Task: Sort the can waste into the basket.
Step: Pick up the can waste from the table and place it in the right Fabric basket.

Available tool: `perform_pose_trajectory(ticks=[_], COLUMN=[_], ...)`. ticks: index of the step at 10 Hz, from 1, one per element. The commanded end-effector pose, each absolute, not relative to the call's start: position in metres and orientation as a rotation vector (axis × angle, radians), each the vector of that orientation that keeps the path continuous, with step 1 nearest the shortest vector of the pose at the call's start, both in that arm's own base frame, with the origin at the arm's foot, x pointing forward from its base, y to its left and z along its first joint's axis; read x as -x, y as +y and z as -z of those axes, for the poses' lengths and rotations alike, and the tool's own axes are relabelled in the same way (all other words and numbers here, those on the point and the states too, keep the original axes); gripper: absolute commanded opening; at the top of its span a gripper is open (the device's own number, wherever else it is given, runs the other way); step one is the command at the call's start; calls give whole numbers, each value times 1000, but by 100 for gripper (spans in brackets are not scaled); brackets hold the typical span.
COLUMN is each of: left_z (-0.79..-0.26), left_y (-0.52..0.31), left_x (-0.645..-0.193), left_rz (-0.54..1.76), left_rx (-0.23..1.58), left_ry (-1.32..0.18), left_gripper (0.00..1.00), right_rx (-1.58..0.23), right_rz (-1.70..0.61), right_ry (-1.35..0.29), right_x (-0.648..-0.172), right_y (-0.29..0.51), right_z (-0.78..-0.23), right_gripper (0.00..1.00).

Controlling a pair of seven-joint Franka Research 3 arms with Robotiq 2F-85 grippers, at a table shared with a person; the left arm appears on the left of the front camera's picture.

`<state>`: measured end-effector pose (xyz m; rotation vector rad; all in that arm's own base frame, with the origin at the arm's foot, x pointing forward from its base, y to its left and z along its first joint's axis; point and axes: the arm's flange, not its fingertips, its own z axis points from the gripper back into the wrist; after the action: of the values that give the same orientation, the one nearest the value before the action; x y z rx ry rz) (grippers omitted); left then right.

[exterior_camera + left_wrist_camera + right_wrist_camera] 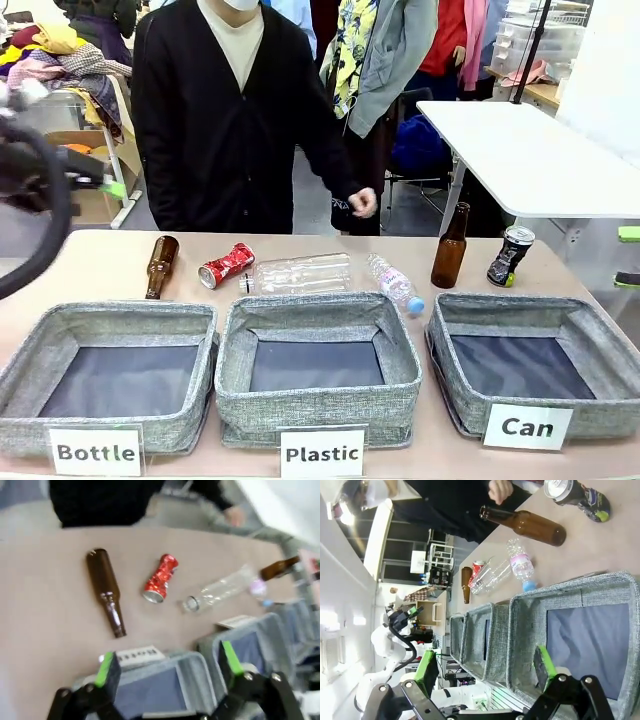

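L fingers [106, 669] + R fingers [544, 666] both wide open, nothing gripped; crushed red can [226, 266] on its side on worktop [95, 262] between brown btl [160, 265] and clear btl [300, 273]; black can [510, 255] tilted, just behind Can basket [608, 352], beside upright btl [450, 247]

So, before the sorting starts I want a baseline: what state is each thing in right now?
red can, crushed, lying on the table
black can, standing, leaning a little
left brown bottle, lying down
right brown bottle, standing upright
large clear bottle, lying down
small clear bottle, lying down
Can basket, empty
Plastic basket, empty
Bottle basket, empty
left gripper, fingers open
right gripper, fingers open
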<state>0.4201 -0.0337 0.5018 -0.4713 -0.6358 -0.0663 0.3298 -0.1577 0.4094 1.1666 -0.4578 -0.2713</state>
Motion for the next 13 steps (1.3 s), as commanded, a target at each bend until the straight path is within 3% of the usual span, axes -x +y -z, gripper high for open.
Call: perform_pose_trajectory(ticks=[1,3,5,6,8,10,11,13], left_z=[-490,-474,-467,-457,-457,-450,-446,-434], left_y=[-61,-96,-111,-108,-108,-119,-131,-144], left_x=[-469,-503,-525,-501,-501,-528,-552,-590], left_rz=[157,257,213,287,287,287,448,520], left_rx=[310,197,257,200,200,177,239,328], left_ry=[-562,-561,-528,-559,-559,-574,-515,-457], left_gripper=[100,100,100,100,100,100,100,100], right_rx=[-1177,-1177,-1177,-1177,-1177,-1177,-1177,-1177], right_rz=[262,262,262,262,262,262,262,262], right_ry=[-466,-466,-466,-466,-466,-466,-466,-466], right_x=[-330,-330,-330,-330,-330,-330,-330,-330], right_y=[-159,-159,-159,-159,-159,-159,-159,-159], right_z=[-410,-410,-410,-410,-410,-410,-410,-410], right_gripper=[100,100,100,100,100,100,100,100])
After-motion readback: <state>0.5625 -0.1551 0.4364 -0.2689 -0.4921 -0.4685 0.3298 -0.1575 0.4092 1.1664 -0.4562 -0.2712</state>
